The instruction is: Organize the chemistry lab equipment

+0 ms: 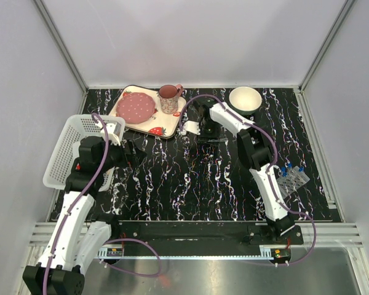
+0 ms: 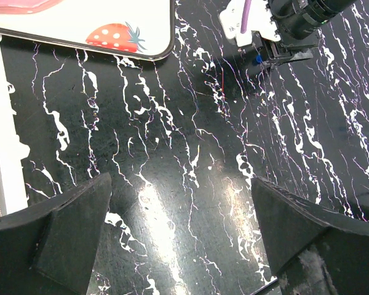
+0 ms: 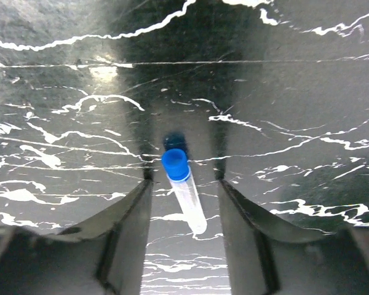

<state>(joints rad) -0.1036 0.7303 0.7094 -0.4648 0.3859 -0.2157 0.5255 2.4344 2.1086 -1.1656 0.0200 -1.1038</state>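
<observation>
A small clear test tube with a blue cap (image 3: 186, 192) lies on the black marbled table between the fingers of my right gripper (image 3: 184, 177). The jaws are open and stand apart from it on both sides. In the top view that gripper (image 1: 210, 139) is low over the table's back middle. The tube's blue cap shows under it in the left wrist view (image 2: 258, 59). A clear perforated tube rack (image 1: 293, 180) with several blue-capped tubes stands at the right. My left gripper (image 2: 181, 181) is open and empty above bare table, left of centre (image 1: 133, 153). Bottle, funnel and sticks are out of view.
A white mesh basket (image 1: 66, 142) stands at the left edge beside the left arm. A strawberry-print tray (image 1: 163, 128) with a pink plate (image 1: 135, 107) and cup (image 1: 169, 98) sits at the back, left of the right gripper. A white bowl (image 1: 245, 98) is at the back right.
</observation>
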